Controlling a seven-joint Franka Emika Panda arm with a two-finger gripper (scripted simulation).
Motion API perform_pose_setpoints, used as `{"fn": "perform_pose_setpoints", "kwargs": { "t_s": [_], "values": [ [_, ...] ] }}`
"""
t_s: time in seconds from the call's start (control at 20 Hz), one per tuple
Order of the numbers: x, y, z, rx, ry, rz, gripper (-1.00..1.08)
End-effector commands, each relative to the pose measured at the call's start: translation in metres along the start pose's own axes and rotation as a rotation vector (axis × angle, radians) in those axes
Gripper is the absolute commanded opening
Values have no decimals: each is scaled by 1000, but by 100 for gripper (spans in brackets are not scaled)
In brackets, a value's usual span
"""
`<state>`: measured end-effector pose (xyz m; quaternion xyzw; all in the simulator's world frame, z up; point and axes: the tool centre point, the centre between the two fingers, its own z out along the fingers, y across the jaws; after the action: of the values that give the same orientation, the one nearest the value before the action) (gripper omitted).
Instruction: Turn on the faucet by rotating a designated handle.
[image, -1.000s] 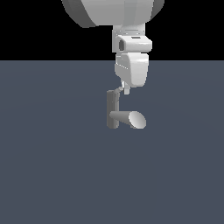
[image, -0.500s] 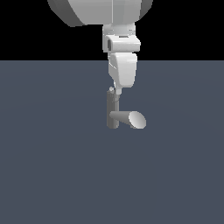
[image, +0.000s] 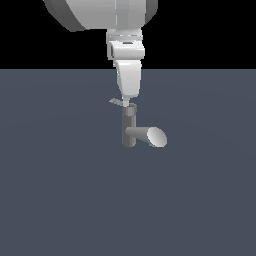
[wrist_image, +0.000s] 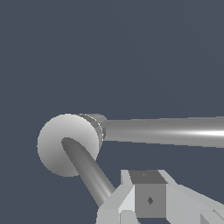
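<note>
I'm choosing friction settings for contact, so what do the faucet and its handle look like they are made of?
The faucet looks like smooth grey metal: the wrist view shows a bright streak running along a cylinder. The handle is a thin, rounded grey lever, probably the same metal, and it shows a soft sheen. As a simulator render, this is only appearance.
</note>
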<state>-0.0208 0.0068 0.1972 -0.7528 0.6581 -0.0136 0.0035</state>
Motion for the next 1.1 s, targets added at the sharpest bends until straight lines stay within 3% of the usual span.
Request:
{"fn": "perform_pose_setpoints", "kwargs": {
  "t_s": [0.0, 0.2, 0.25, 1.05],
  "values": [
    [-45, -6, 12, -16, -14, -61, -100],
    [-60, -12, 14, -21, -16, -69, -100],
    [-11, -14, 0, 4, 2, 6, -100],
    [-48, -59, 10, -13, -10, -42, -100]
  ]
}}
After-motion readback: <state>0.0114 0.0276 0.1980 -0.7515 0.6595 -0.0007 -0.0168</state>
